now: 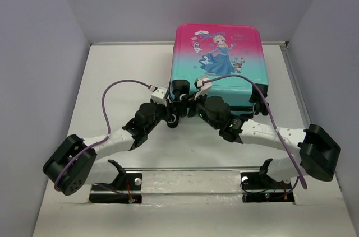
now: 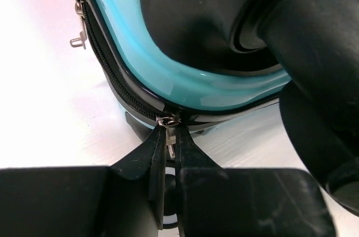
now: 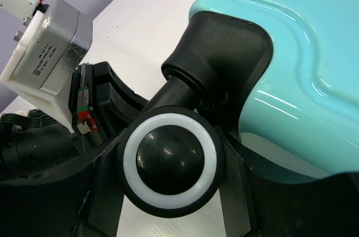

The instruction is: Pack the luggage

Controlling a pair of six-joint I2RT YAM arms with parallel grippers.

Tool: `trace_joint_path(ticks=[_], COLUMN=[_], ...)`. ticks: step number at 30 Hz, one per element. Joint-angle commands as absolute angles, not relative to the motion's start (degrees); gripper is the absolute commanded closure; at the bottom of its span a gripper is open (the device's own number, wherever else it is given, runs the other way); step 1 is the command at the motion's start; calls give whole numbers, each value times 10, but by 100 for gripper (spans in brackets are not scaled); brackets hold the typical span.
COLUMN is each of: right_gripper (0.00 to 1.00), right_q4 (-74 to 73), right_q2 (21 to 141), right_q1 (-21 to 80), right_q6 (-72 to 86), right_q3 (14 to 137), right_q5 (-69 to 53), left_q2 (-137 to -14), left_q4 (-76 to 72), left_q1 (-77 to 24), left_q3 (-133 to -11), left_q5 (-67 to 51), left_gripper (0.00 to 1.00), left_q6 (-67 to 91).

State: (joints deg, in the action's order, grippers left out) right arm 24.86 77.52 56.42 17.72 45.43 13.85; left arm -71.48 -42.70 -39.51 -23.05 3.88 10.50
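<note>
Top external view first: the luggage lies flat on the white table, lid down and print up. It sits on the far side, right of centre, with its wheel end toward the arm bases. Both arms meet at its near-left corner, the left gripper from the left and the right gripper from the right, just beside each other. Left wrist view now: your left gripper is pinched closed on the zipper pull. The tab sits straight between the fingers, and the slider is at the tips, right on the rounded corner of the teal shell. Here's the relation that matters: the zipper track runs away from the pinch up and to the left in this view. It curves round the corner and then goes straight along the side, where a second pull hangs loose further along. So I'd judge any pull has to follow that line, not tug outward from the shell. Whether the track is meshed or parted, I can't tell. Right wrist view: your right gripper is clamped on a black wheel with a white ring, one finger on each side. The teal shell lies up and right of it, and the left arm's wrist camera is close at upper left. That looks like the bracing arm, and the left is the one on the zip.
</note>
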Motion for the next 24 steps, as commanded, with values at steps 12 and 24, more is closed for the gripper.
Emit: trace_joint_path(ticks=[12, 24], right_gripper=[93, 93], right_q4=[164, 113], right_q2=[528, 523], right_q1=[585, 585], right_q6=[206, 189], right_q3=[337, 343], right_q5=[82, 88], left_q2=[-694, -577], left_q4=[-371, -440], left_q1=[-291, -288], left_q3=[-254, -151], left_q5=[204, -124], left_gripper=[94, 79], left_q6=[164, 242])
